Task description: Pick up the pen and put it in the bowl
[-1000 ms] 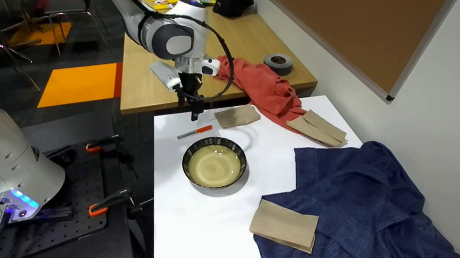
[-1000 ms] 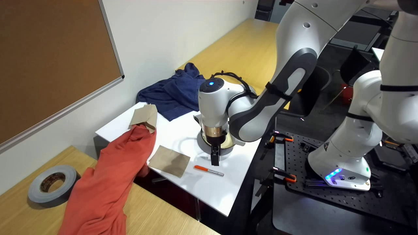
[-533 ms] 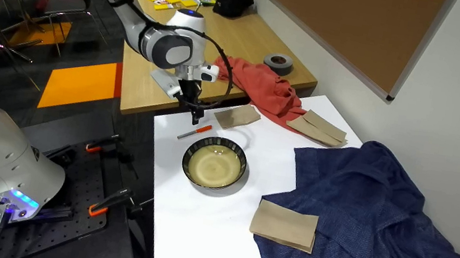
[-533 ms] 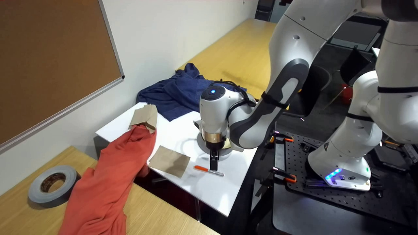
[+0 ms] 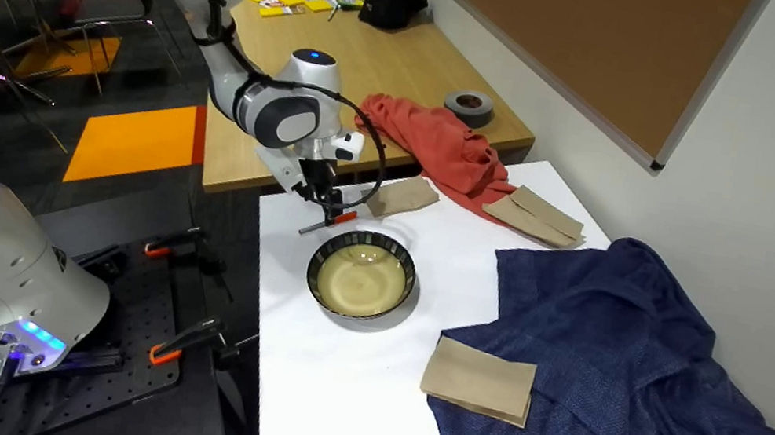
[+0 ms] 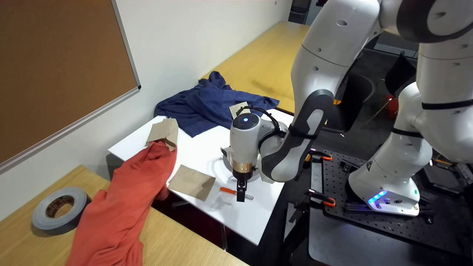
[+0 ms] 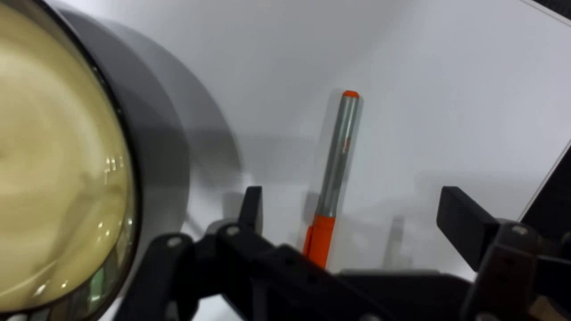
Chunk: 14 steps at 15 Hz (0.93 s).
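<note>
Wrist view, claw (image 7: pixel 350 203): fingers (image 7: pixel 466 229) spread wide, pinching nothing.
Wrist view, pen (image 7: pixel 334 178): flat on the white table (image 7: pixel 446 111) between those fingers, closer to one than the other; its orange cap (image 7: pixel 320 240) partly covered by the claw.
Pen's heft: probably light, stiff, hardly fragile; the smooth barrel (image 7: pixel 344 129) could roll or skid.
Pen's holding place: best across the barrel by the cap's edge, claw centred first so both fingers meet it together.
Wrist view, bowl (image 7: pixel 89 160): just beside the claw; glossy yellow inside, no object in the part shown.
In an exterior view, pen (image 5: pixel 346 218): the claw's tips hide it near where cap meets barrel.
In an exterior view, bowl (image 5: pixel 360 288): upright, near the claw, inside wholly visible, nothing lying in it.
In an exterior view, pen (image 6: pixel 228 190): passes behind the claw's tip, cap on one side, barrel on the other.
In an exterior view, bowl: beyond the claw, mostly hidden by the wrist (image 6: pixel 244 142).
</note>
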Each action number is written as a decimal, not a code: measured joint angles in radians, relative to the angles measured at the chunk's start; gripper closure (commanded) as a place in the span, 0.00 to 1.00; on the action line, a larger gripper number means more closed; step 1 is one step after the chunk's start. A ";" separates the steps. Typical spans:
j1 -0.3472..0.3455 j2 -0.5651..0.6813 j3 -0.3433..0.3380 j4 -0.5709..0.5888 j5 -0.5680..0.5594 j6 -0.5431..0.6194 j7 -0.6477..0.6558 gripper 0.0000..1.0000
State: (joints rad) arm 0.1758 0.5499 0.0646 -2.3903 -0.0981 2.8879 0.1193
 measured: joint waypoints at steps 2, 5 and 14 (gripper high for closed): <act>0.014 0.024 -0.014 0.007 0.002 0.026 0.000 0.00; 0.031 0.054 -0.026 0.026 0.005 0.044 0.001 0.00; 0.048 0.110 -0.032 0.078 0.007 0.046 0.001 0.64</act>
State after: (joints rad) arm 0.2237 0.6594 0.0330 -2.3118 -0.0916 2.9334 0.1202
